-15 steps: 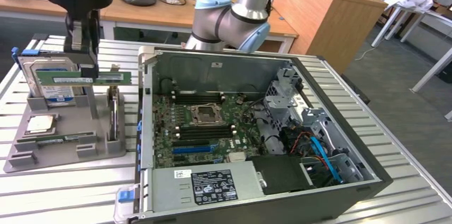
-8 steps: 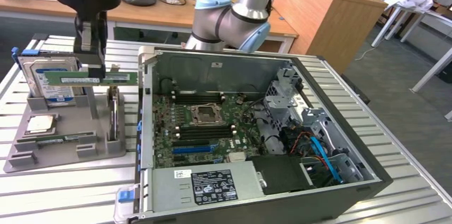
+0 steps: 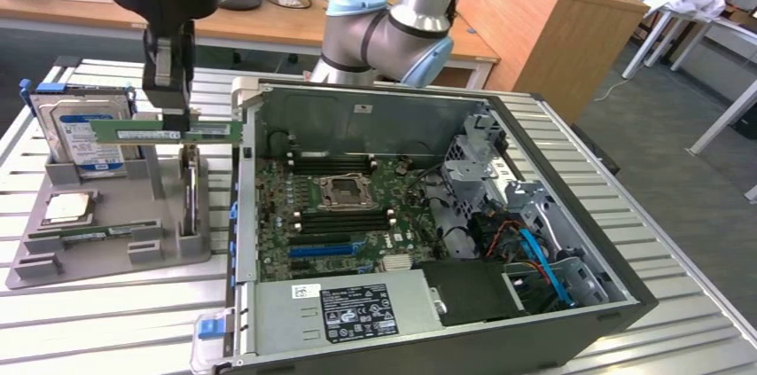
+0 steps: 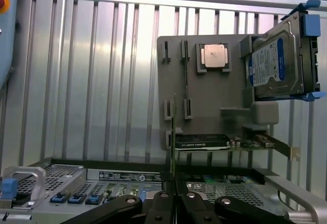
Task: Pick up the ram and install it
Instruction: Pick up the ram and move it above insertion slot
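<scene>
The ram (image 3: 130,132), a long thin green board, hangs level in the air above the grey holder tray (image 3: 106,260), just to the exterior view's left of the open computer case (image 3: 473,215). My gripper (image 3: 176,122) comes down from above and is shut on the stick near its middle. In the wrist view the ram (image 4: 172,127) shows edge-on as a thin line rising from between my fingers (image 4: 162,199). A second, like stick (image 3: 89,234) lies in the tray. The motherboard (image 3: 337,215) lies exposed inside the case, with dark memory slots (image 3: 343,163) beside the processor socket.
On the tray stand a silver hard drive (image 3: 83,131) and a square processor chip (image 3: 69,207); an expansion card (image 4: 204,142) stands at its case-side edge. The arm's base (image 3: 378,34) rises behind the case. Everything rests on a slatted metal table (image 3: 106,331).
</scene>
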Controlling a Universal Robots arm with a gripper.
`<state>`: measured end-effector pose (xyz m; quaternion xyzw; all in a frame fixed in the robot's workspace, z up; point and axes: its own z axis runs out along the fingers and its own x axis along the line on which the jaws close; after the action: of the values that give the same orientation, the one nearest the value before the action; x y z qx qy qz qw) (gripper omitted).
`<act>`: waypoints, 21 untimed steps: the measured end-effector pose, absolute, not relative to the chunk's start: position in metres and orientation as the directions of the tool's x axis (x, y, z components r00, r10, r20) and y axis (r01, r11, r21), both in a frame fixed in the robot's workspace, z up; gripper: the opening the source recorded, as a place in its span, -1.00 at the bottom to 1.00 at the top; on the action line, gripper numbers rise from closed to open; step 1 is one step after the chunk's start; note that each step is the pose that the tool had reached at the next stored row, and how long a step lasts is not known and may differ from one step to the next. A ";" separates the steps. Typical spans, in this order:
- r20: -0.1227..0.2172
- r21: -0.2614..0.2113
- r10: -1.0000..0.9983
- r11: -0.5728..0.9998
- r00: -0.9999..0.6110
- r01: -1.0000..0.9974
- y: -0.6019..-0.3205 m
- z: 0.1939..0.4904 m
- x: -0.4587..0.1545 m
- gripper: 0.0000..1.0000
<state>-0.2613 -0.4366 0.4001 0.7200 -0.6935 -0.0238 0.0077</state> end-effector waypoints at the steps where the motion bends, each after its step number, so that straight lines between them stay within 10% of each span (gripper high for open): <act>1: -0.024 0.044 -0.999 -0.038 0.037 -0.998 -0.437 0.400 -0.260 -0.77; 21: -0.024 0.044 -0.999 -0.031 0.030 -0.999 -0.437 0.400 -0.233 -0.77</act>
<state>-0.2332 -0.4365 0.4000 0.7177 -0.6959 -0.0238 0.0076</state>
